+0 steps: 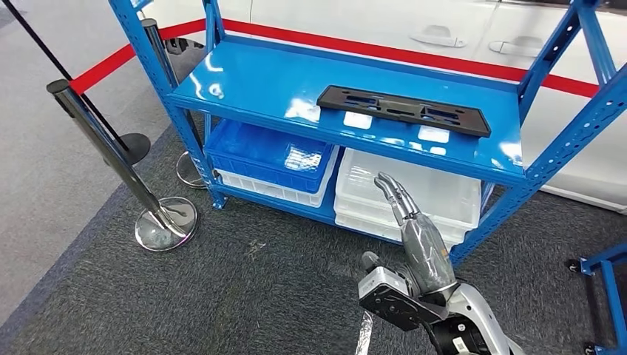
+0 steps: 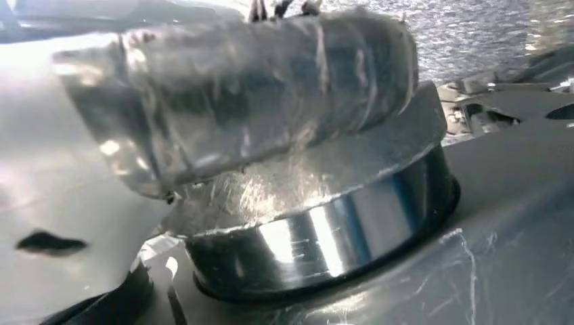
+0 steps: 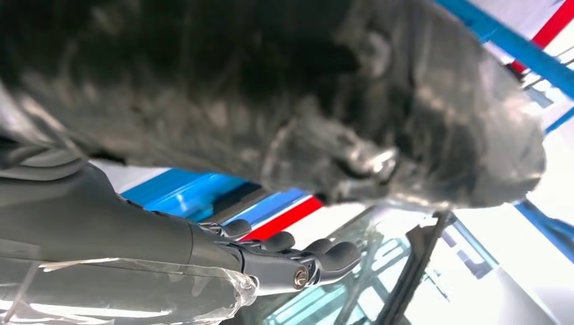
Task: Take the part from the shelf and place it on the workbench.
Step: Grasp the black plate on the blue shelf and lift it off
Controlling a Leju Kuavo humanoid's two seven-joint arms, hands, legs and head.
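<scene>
Head view: right hand (image 1: 410,222) empty, fingers (image 1: 392,194) extended and apart, below the shelf-top part (image 1: 403,109).

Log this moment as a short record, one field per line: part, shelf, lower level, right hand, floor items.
part: long black part lying flat on the shelf's upper level, untouched
shelf: blue metal shelf
lower level: blue bin stacked on a white one, beside clear bins
right hand: right hand raised in front of the shelf, below the part, fingers extended, holding nothing
floor items: chrome barrier post with a round base on grey carpet, left of the shelf
</scene>
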